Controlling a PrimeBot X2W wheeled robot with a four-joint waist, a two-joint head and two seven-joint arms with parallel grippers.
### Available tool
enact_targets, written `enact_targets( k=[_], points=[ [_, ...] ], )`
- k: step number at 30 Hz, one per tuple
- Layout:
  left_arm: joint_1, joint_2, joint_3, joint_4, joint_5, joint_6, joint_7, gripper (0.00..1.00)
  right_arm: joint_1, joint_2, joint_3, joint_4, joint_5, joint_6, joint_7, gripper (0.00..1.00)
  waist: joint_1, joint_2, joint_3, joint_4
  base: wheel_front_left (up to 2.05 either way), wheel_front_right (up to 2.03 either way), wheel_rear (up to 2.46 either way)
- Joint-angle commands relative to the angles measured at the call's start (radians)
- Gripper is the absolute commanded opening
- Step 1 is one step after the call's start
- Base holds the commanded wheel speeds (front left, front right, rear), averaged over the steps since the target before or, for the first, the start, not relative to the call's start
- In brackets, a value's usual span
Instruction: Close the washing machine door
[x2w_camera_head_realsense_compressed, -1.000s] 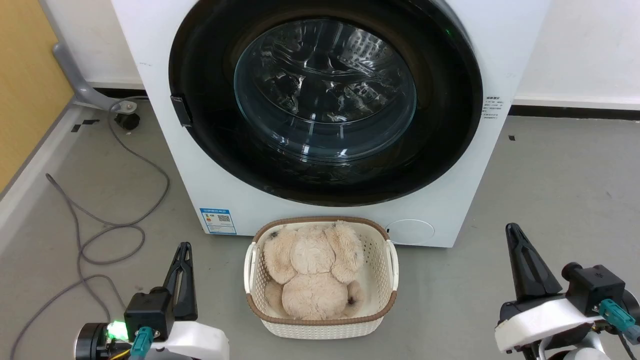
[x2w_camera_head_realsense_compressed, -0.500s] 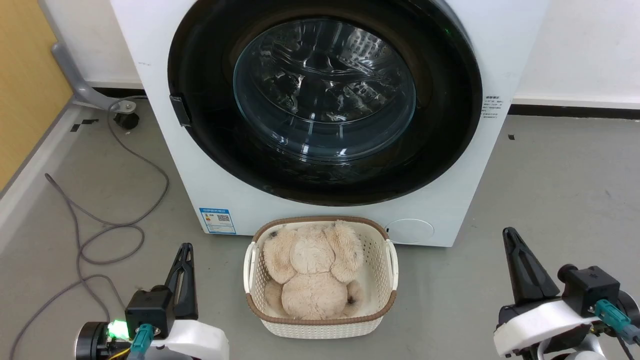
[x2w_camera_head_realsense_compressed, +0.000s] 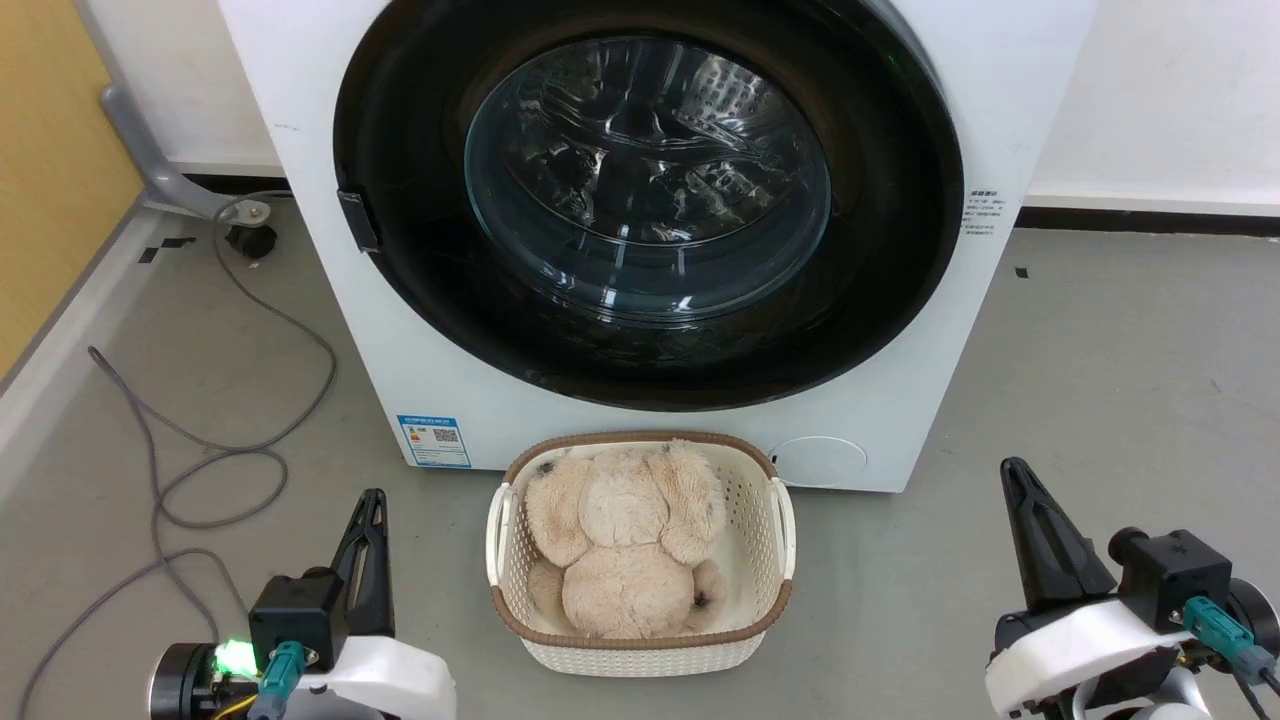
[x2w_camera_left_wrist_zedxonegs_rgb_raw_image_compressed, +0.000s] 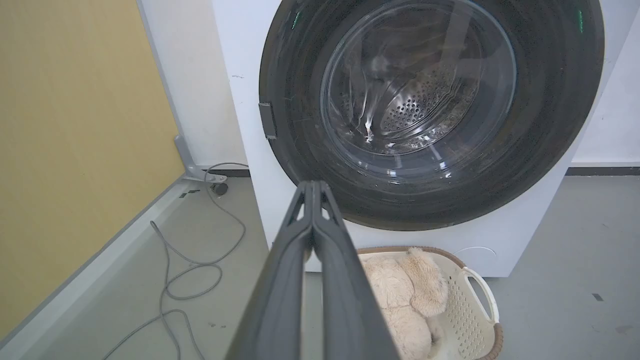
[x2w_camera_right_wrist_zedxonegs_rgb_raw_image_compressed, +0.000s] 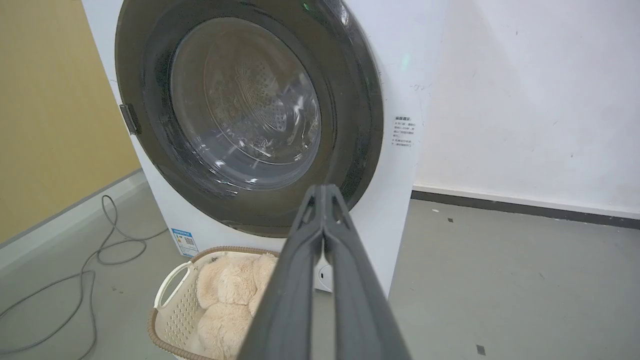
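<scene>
The washing machine (x2w_camera_head_realsense_compressed: 900, 420) is a big white front-loader that stands ahead of me. The washing machine door (x2w_camera_head_realsense_compressed: 645, 180), black-rimmed with a bulging glass window, lies flush against its front, latch tab at the left rim. The door (x2w_camera_left_wrist_zedxonegs_rgb_raw_image_compressed: 415, 95) looks flat on the machine in the left wrist view too, and the door (x2w_camera_right_wrist_zedxonegs_rgb_raw_image_compressed: 240, 100) looks the same from the right wrist. My left gripper (x2w_camera_head_realsense_compressed: 372, 497) is shut and empty at lower left, well short of the machine. My right gripper (x2w_camera_head_realsense_compressed: 1012, 468) is shut and empty at lower right. Left gripper (x2w_camera_left_wrist_zedxonegs_rgb_raw_image_compressed: 313, 185) and right gripper (x2w_camera_right_wrist_zedxonegs_rgb_raw_image_compressed: 325, 187) show their fingers pressed together.
A white woven basket (x2w_camera_head_realsense_compressed: 770, 560) holding a beige plush toy (x2w_camera_head_realsense_compressed: 625, 540) sits on the floor right before the machine, between my arms. A grey cable (x2w_camera_head_realsense_compressed: 200, 450) loops over the floor at left, near a grey pipe (x2w_camera_head_realsense_compressed: 150, 160) and a yellow wall panel (x2w_camera_head_realsense_compressed: 50, 150).
The right gripper has barely moved. The whole view has shifted a touch. The door and left gripper are unchanged.
</scene>
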Motion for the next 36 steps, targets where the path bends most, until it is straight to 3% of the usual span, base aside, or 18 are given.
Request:
enact_targets(
  k=[1, 36],
  points=[
    [-0.008, -0.005, 0.003, -0.005, 0.008, -0.008, 0.005, 0.0, 0.017, 0.003, 0.002, -0.008, -0.011, 0.0, 0.005, 0.0, 0.0, 0.0, 0.0, 0.0, 0.0, 0.0, 0.0],
    [-0.012, -0.014, 0.023, -0.013, 0.016, -0.049, 0.076, 0.0, 0.036, 0.005, 0.013, -0.049, -0.052, -0.001, 0.077, 0.0, 0.0, 0.0, 0.004, -0.004, 0.0, 0.0, 0.0]
  ],
)
